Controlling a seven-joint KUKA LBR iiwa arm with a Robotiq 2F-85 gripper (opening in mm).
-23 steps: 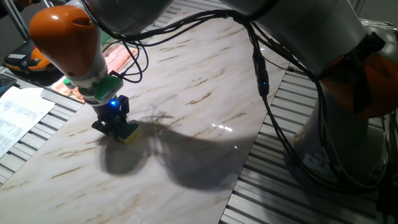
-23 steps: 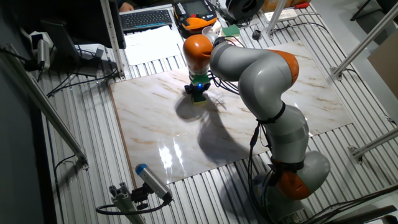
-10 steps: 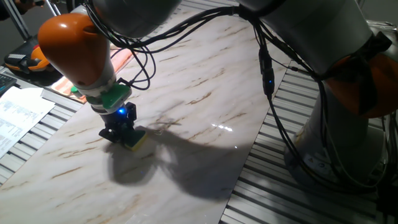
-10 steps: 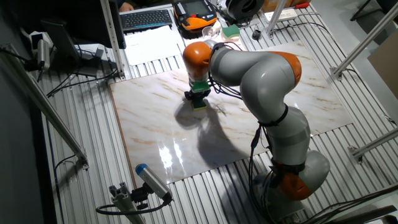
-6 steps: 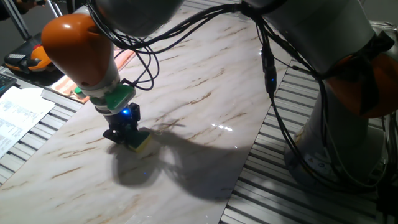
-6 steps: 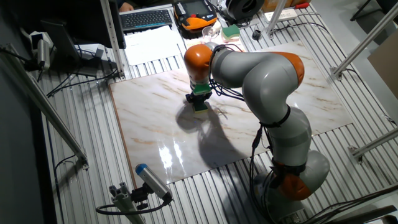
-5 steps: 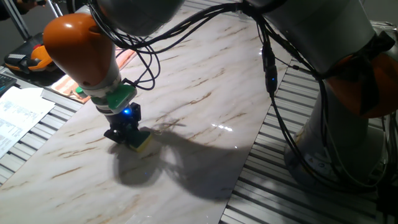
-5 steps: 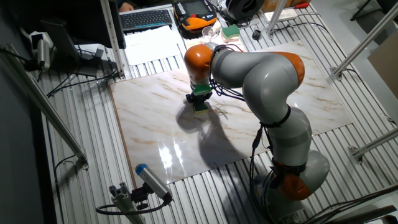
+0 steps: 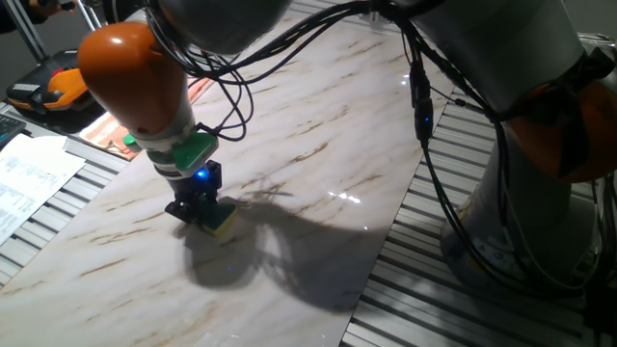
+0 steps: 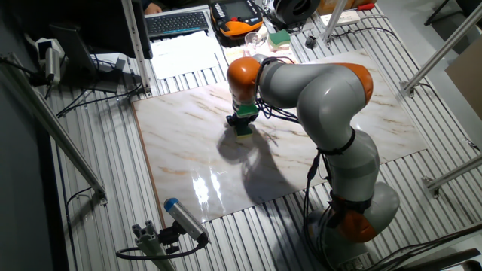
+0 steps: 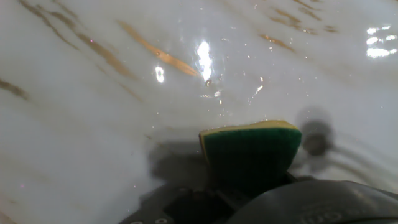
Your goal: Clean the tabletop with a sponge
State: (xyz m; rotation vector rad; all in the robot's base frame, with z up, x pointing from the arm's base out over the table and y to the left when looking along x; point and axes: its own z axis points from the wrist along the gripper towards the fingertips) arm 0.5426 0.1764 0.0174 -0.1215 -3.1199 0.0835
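Observation:
The tabletop [image 9: 318, 145] is a long glossy white marble-look slab with brown veins; it also shows in the other fixed view [image 10: 188, 150] and fills the hand view [image 11: 93, 93]. My gripper [image 9: 200, 214] is shut on the sponge [image 9: 222, 222], a small block with a dark green top on yellow foam, and presses it flat on the slab near its left part. In the other fixed view the gripper [image 10: 243, 129] holds the sponge [image 10: 244, 134] on the slab's upper middle. The hand view shows the sponge [image 11: 252, 149] close below the camera.
Grey slatted surface [image 9: 482, 299] surrounds the slab. Papers [image 9: 29, 178] and an orange-black device [image 9: 48, 92] lie at the left edge. A paler green sponge [image 10: 279, 37], a keyboard [image 10: 177, 22] and a pendant [image 10: 241, 15] sit at the back. Cables [image 9: 419, 125] hang over the slab.
My gripper has slid the sponge along the slab, to the right and toward the camera in one fixed view. The grip on the sponge is unchanged.

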